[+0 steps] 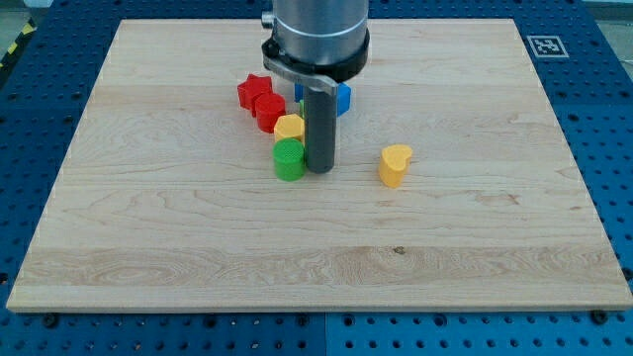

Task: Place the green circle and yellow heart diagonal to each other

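The green circle [289, 158] sits near the board's middle, just below a yellow block [290, 127]. The yellow heart [395, 164] stands apart toward the view's right, at about the same height in the view as the green circle. My tip [319, 171] is right beside the green circle on its right side, close to or touching it, between the circle and the heart. The rod hides part of what lies behind it.
A red star-like block [254, 90] and a red block [269, 110] sit up-left of the yellow block. A blue block [342, 98] shows behind the rod, with a green sliver [300, 107] at the rod's left. The wooden board [316, 257] lies on a blue perforated table.
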You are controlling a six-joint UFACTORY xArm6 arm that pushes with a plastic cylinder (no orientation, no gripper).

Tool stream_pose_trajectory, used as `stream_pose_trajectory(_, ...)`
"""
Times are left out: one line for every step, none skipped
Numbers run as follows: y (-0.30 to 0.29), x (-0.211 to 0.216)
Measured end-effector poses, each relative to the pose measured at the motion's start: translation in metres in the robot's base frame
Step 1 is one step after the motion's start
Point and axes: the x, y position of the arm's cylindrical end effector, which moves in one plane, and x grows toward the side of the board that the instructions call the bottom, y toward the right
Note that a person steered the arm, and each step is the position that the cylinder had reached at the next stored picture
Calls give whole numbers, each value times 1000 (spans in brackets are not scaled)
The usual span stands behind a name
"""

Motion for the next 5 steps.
stream_pose_trajectory(-24,31)
stream_pose_trajectory(-58,36)
stream_pose_trajectory(-60,33)
stream_pose_trajectory(-60,16)
stream_pose_trajectory(-55,-7)
